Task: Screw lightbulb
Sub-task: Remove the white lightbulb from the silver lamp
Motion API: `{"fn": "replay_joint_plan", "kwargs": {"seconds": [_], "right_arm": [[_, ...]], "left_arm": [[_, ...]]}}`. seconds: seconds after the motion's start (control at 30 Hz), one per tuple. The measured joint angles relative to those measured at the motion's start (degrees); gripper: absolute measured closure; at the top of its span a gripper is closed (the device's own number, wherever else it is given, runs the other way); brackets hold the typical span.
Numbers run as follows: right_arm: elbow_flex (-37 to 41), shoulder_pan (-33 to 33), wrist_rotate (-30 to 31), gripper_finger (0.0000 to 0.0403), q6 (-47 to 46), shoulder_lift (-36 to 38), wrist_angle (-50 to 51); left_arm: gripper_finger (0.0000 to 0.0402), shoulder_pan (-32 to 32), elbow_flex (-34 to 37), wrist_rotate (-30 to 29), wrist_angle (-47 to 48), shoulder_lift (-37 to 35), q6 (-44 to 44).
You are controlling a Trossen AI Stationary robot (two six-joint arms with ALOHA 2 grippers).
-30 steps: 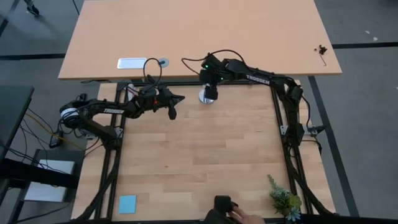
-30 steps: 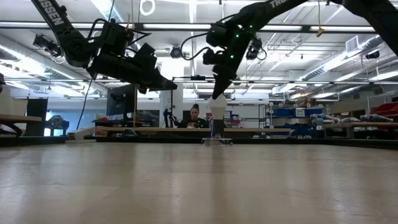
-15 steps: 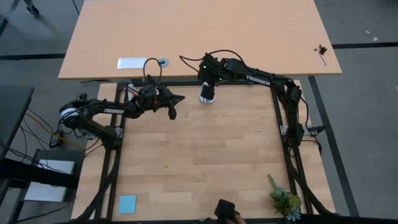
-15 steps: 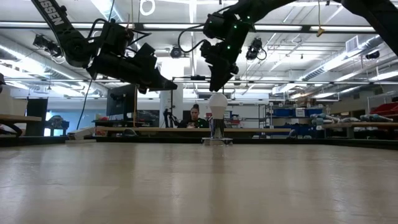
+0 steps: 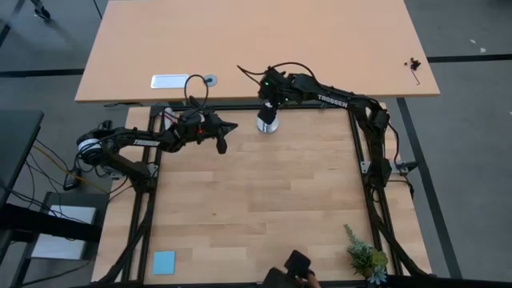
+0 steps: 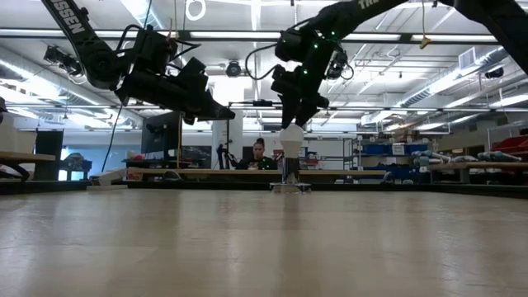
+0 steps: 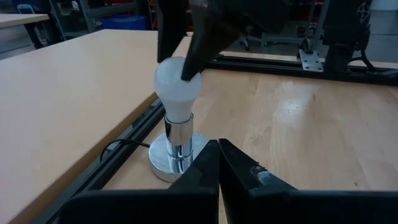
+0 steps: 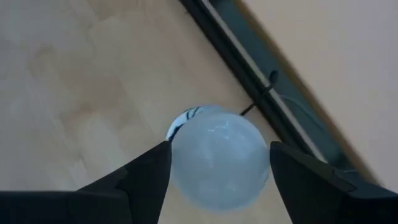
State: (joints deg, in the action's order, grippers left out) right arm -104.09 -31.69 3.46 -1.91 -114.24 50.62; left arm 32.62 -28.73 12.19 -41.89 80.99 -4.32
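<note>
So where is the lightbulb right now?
The lightbulb stands upright in the silver socket at the far edge of the table, directly under the right gripper, whose fingers flank it.

The right arm reached from the right side of the table across to its far edge, its wrist bent so that the right gripper (image 5: 269,108) pointed steeply down. Its two fingers (image 8: 140,177) stood spread apart. The left arm was held raised above the table's left side, its forearm running toward the middle, and the left gripper (image 5: 223,137) hung above the surface with its fingers pressed together, their tips (image 7: 217,149) meeting in a point.
</note>
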Motion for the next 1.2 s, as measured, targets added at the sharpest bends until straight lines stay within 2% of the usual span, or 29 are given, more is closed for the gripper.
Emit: {"fn": "replay_joint_plan", "kwargs": {"seconds": [0.17,0.3,0.4,0.53,0.63,0.7,0.97,1.2], "right_arm": [[2.08,-0.47,-2.01,0.0129,0.75,0.24,-2.46],[2.07,-0.49,-2.59,0.0145,5.59,0.24,-2.58],[1.74,-0.49,-3.13,0.0162,15.55,0.24,-2.42],[1.68,-0.49,-3.34,0.0173,34.48,0.24,-2.39],[1.71,-0.63,-3.36,0.0174,41.23,0.24,-2.29],[1.73,-0.67,-3.33,0.0174,41.13,0.24,-2.28],[2.10,2.43,-0.08,0.0173,30.81,2.44,-0.87],[2.01,5.34,6.92,0.0170,21.66,4.72,-2.20]], "left_arm": [[0.0396,0.00,0.00,0.00,-0.08,0.00,0.02],[0.0396,-0.01,0.00,0.00,-0.09,0.00,0.02],[0.0396,-0.01,0.00,0.00,-0.08,0.00,-0.02],[0.0396,0.00,0.00,0.00,-0.06,0.00,-0.04],[0.0396,-0.02,0.00,0.00,0.02,0.00,-0.07],[0.0396,0.00,0.00,0.00,0.06,0.00,-0.09],[0.0396,0.00,-0.02,0.00,0.18,0.00,-0.13],[0.0396,0.00,-0.02,0.00,0.24,0.00,-0.15]]}}
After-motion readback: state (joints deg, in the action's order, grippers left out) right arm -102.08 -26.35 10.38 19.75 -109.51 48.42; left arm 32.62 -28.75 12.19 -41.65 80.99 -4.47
